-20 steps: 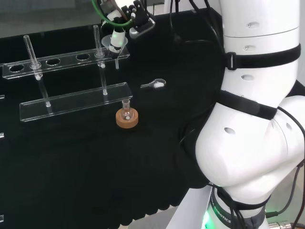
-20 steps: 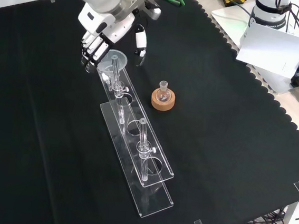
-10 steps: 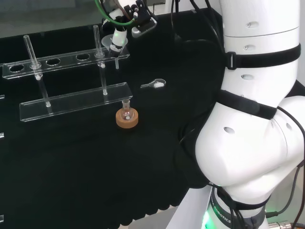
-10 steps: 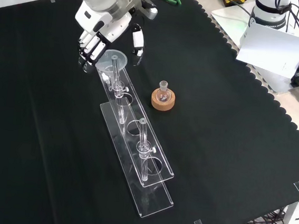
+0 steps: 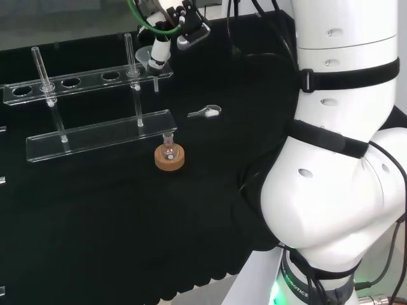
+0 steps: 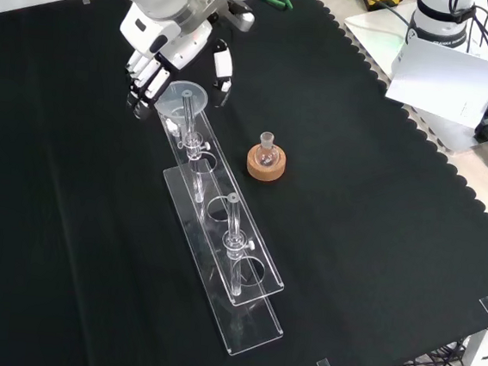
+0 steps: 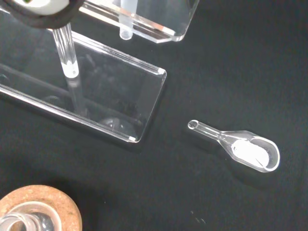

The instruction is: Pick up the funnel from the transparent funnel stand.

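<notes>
One funnel (image 6: 186, 98) seated at stand (image 6: 222, 233) end, directly under hand (image 6: 163, 50); stem held vertical through stand hole; fingers (image 6: 146, 78) and thumb (image 6: 223, 70) spread apart either side of rim, nothing gripped; straight upward lift judged needed.

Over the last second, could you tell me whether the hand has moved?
Yes: in the front view the hand has crept up-left, away from the cork ring.

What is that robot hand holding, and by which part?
Nothing yet: the robot hand has fingers on one side of the funnel's wide rim and the thumb on the other. Whether they actually touch it cannot be told.
</notes>
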